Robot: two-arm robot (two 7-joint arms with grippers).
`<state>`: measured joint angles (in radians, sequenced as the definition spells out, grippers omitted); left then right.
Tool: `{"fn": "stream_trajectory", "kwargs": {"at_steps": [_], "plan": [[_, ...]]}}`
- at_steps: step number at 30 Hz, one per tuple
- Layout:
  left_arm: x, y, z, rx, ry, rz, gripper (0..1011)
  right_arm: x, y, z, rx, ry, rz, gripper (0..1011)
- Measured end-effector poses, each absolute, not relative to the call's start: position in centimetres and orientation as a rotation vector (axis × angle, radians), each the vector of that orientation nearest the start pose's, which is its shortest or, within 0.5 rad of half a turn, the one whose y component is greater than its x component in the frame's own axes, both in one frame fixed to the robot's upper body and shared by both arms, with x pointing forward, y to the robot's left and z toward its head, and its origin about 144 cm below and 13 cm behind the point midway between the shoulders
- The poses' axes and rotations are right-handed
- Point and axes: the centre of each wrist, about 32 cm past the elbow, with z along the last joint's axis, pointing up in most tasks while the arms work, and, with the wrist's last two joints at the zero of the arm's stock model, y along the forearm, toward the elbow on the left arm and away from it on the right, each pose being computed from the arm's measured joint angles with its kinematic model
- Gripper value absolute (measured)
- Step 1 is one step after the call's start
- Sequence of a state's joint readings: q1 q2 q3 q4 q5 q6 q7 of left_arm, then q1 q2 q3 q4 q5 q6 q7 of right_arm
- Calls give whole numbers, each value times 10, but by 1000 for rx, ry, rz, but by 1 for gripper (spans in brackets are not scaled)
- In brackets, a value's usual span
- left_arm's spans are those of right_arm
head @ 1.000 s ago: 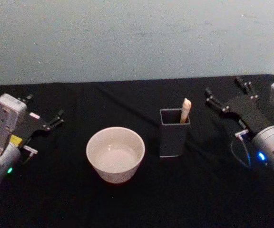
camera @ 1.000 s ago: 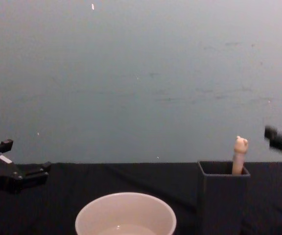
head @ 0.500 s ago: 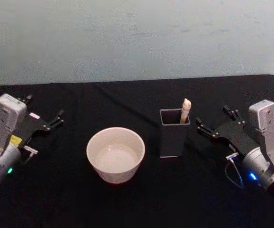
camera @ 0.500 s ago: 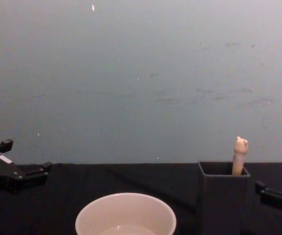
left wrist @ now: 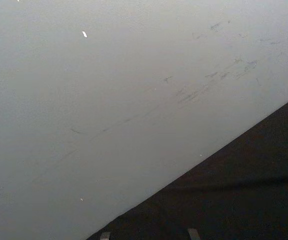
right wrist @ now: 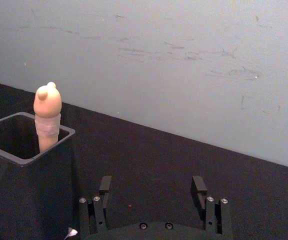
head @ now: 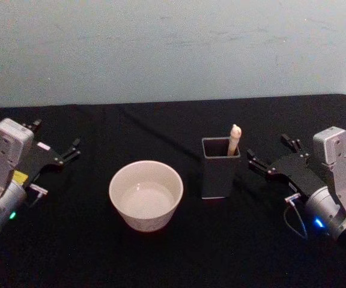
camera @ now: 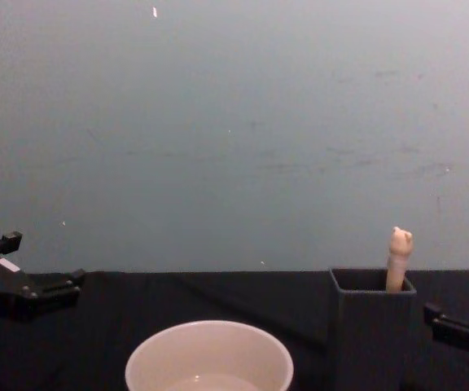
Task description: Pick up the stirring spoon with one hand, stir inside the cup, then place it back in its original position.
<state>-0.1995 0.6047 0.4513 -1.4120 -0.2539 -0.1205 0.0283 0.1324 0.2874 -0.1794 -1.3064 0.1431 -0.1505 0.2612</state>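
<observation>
- Left black mechanical gripper (head: 56, 157): parked at the left side of the black cloth-covered table (head: 161, 258), well apart from everything, fingers spread, empty.
- Wide round cream-white cup (head: 146, 195): sits centre-left, looks to hold clear liquid; broad mouth, plenty of room to stir.
- Tall dark grey square box holder (head: 220, 168): just right of the cup, upright.
- Slim stirring spoon with pale beige bear-head handle (head: 233, 139): stands in the holder's far right corner; only the handle top shows above the rim.
- Handling guess: light, stiff, smooth. Pinch the beige handle just under the knob, lift straight up to clear the thin walls.
- Right black gripper (head: 270, 157): low beside the holder's right wall, fingers apart, empty. Open table to its right.
</observation>
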Motion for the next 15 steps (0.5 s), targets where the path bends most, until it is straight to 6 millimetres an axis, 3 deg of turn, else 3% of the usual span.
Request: {"fn": "stream_trajectory", "kwargs": {"at_steps": [15], "plan": [[489, 310, 1140, 304, -285, 1248, 1001, 488, -282, 1105, -145, -95, -1187, 1000]]}}
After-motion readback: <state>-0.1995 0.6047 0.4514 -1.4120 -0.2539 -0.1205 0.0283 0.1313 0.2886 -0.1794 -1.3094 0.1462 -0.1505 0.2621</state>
